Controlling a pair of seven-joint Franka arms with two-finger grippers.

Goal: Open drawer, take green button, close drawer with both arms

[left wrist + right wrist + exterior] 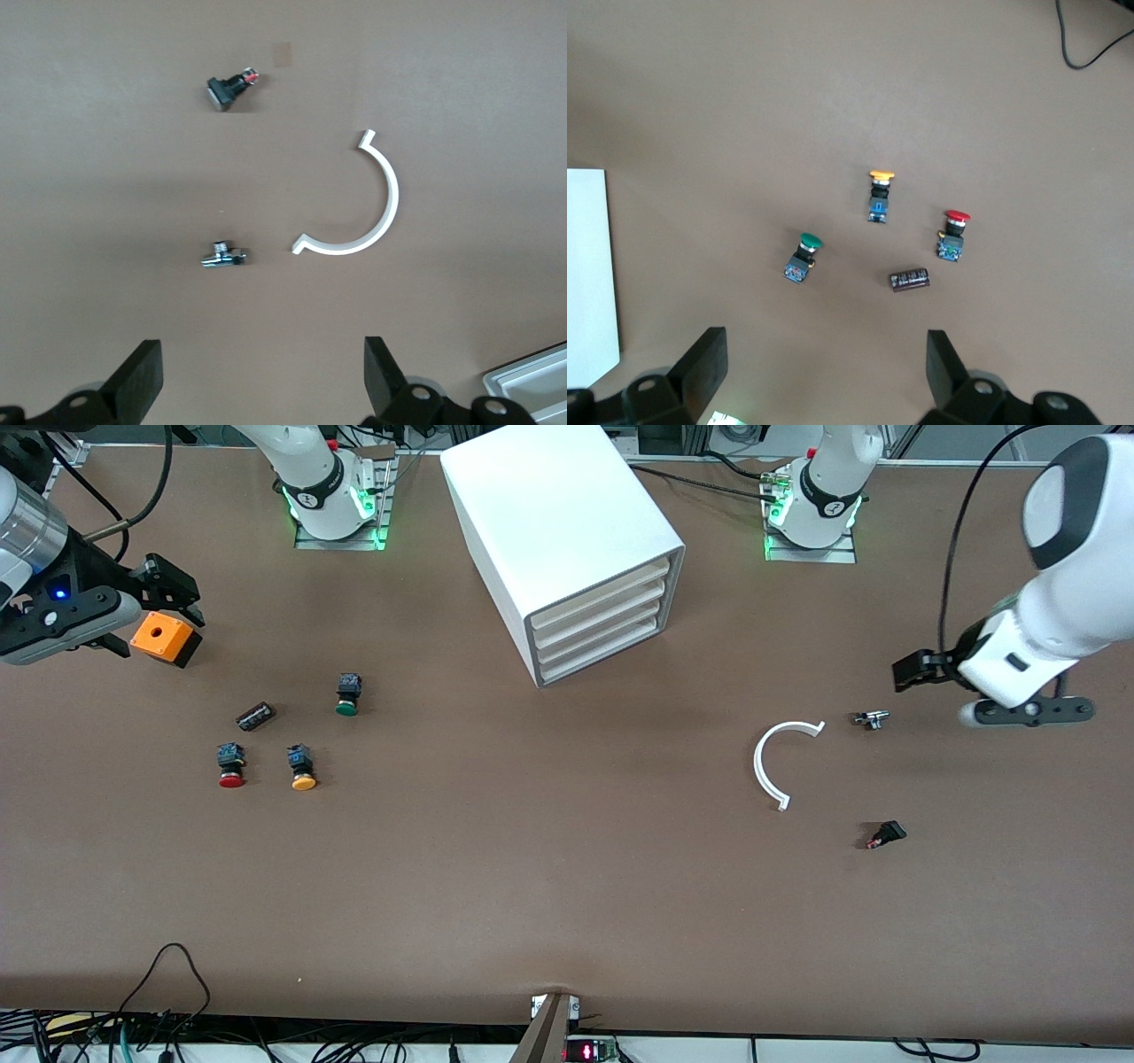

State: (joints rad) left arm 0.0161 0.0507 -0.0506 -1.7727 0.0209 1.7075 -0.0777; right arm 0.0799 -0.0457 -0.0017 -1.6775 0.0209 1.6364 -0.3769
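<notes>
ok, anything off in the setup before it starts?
Yes: the green button lies out on the table beside the red and yellow ones, not in a drawer. All cabinet drawers are shut.

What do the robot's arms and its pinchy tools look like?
Both arms are chunky, white and jointed; the left arm has a black joint disc and a black cable. Each ends in a black tool with two flat fingers: the left tool and the right tool. Green lights glow at both bases.
</notes>
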